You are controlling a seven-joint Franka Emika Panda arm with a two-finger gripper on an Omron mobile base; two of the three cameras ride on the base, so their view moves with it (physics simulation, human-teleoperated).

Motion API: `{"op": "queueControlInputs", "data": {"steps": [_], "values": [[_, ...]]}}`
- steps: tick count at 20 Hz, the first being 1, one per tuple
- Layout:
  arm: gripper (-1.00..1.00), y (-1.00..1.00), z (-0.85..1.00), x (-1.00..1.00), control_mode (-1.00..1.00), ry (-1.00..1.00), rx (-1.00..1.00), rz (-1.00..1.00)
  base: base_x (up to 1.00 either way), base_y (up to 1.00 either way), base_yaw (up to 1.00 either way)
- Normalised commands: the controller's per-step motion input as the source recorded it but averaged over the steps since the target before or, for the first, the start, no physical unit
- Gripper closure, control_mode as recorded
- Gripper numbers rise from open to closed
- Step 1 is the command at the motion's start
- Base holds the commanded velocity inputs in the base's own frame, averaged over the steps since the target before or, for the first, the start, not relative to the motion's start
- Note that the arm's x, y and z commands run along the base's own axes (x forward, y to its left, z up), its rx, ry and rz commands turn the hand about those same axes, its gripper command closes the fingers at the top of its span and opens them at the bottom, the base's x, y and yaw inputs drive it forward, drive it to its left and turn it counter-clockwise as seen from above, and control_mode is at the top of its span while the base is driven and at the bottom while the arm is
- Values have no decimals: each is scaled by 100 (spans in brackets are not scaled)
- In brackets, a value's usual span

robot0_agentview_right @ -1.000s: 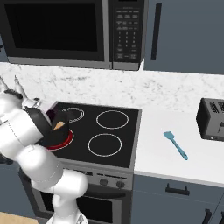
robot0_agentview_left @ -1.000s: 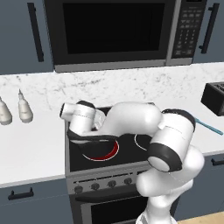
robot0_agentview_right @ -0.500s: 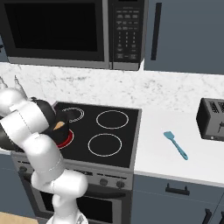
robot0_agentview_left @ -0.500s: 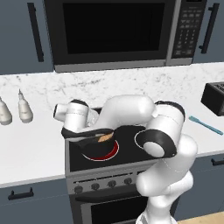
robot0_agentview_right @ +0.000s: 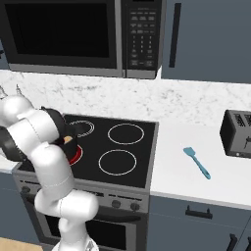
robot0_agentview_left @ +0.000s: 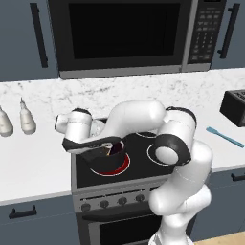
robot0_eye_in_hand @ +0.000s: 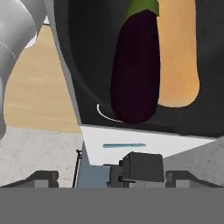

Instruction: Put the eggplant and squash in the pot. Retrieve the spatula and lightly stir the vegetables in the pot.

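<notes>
In the hand view the dark purple eggplant and the tan squash lie side by side inside the black pot. My gripper is open, its tips far apart with nothing between them. In the left base view the gripper hangs at the rim of the pot on the front left burner, and a bit of the eggplant shows. An orange bit of the squash peeks past my arm. The teal spatula lies flat on the counter right of the stove.
The burner under the pot glows red. A black toaster stands at the right end of the counter, beyond the spatula. Two pale bottles stand on the left counter. A microwave hangs above the stove.
The gripper has gone down to the pot with the eggplant and has opened. The eggplant now lies in the pot beside the squash.
</notes>
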Motion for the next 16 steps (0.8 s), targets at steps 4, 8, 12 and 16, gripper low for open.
{"op": "queueControlInputs", "data": {"steps": [4,8,12,16], "values": [[-100,-17,82,-40,-100,-2,0,0,0,0,0],[-100,-37,97,-47,-100,0,0,0,0,0,0],[-100,-75,40,-65,-100,-3,2,-3,0,0,0],[-100,-100,3,-75,-100,-8,11,-2,0,0,0]]}}
